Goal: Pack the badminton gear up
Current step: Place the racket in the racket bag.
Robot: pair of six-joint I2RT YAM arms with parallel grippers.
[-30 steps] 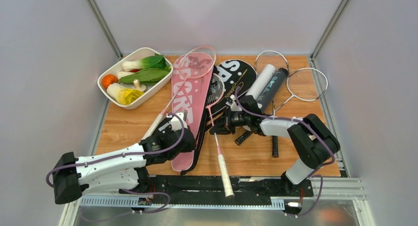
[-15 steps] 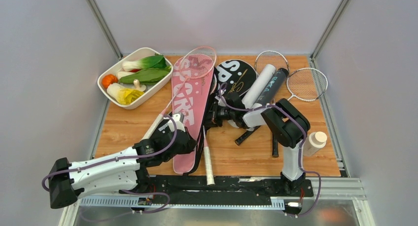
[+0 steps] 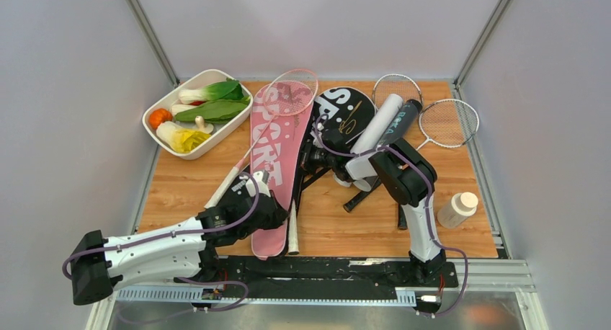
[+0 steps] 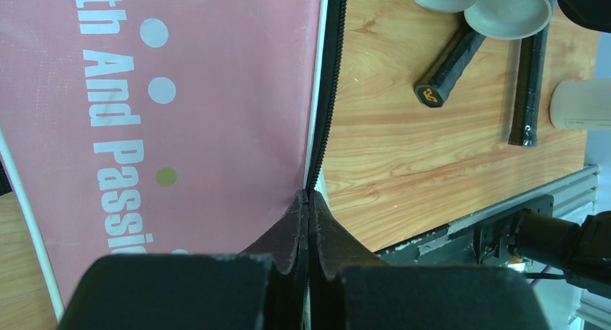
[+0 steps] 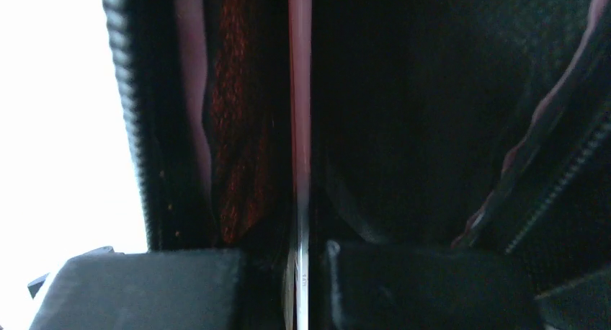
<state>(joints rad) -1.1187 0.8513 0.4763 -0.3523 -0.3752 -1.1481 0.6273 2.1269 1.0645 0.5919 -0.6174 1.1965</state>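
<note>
A: Checking item one, pink racket (image 3: 292, 228): any change from a second ago?
B: Handle has swung left and now lies beside the pink cover (image 3: 276, 139), with the shaft running into its open zip.
A: Item two, right gripper (image 5: 301, 272)?
B: Clamped on the racket shaft; arm folded, reaching left.
A: Item three, left gripper (image 4: 308, 207)?
B: Pinched tight on the cover's zipper edge near the narrow end; arm low, stretched forward-right.

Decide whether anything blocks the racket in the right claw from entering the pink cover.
Nothing visible does. The right claw grips the racket shaft, which runs into the open zip side of the pink cover; the left claw pinches that edge.
</note>
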